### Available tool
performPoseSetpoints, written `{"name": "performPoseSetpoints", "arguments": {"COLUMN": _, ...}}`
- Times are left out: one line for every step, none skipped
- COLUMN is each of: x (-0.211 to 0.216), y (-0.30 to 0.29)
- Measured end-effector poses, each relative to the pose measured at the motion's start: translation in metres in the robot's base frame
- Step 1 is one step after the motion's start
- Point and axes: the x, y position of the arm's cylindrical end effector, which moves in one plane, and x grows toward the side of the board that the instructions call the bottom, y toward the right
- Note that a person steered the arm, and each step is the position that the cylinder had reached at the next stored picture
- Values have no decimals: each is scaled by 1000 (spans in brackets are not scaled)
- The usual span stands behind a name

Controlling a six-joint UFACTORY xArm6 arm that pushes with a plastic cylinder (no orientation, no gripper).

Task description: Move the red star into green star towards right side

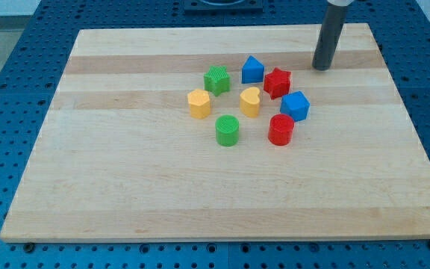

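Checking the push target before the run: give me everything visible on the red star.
The red star is a small, matte, plastic-looking block with a star-shaped top face and ribbed sides, lying flat on the wooden board, in the upper right of the cluster. The blue block sits close on its left, possibly touching; another blue block lies just below-right, with a narrow gap at most. The green star is further left. My tip stands apart to its upper right, not touching.

Single cam, high front, tilted down, whole board [222, 194] visible.

Blocks: 2 red [278, 82], 2 blue [253, 70], 2 green [216, 79], 2 yellow [198, 104].
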Motion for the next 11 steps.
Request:
{"name": "performPoseSetpoints", "arguments": {"x": 12, "y": -8}}
{"name": "performPoseSetpoints", "arguments": {"x": 22, "y": -25}}
{"name": "performPoseSetpoints", "arguments": {"x": 33, "y": -40}}
{"name": "performPoseSetpoints", "arguments": {"x": 42, "y": -49}}
{"name": "performPoseSetpoints", "arguments": {"x": 42, "y": -68}}
{"name": "performPoseSetpoints", "arguments": {"x": 42, "y": -90}}
{"name": "performPoseSetpoints", "arguments": {"x": 52, "y": -96}}
{"name": "performPoseSetpoints", "arguments": {"x": 69, "y": -96}}
{"name": "performPoseSetpoints", "arguments": {"x": 69, "y": -109}}
{"name": "performPoseSetpoints", "arguments": {"x": 56, "y": -131}}
{"name": "performPoseSetpoints", "arguments": {"x": 44, "y": -154}}
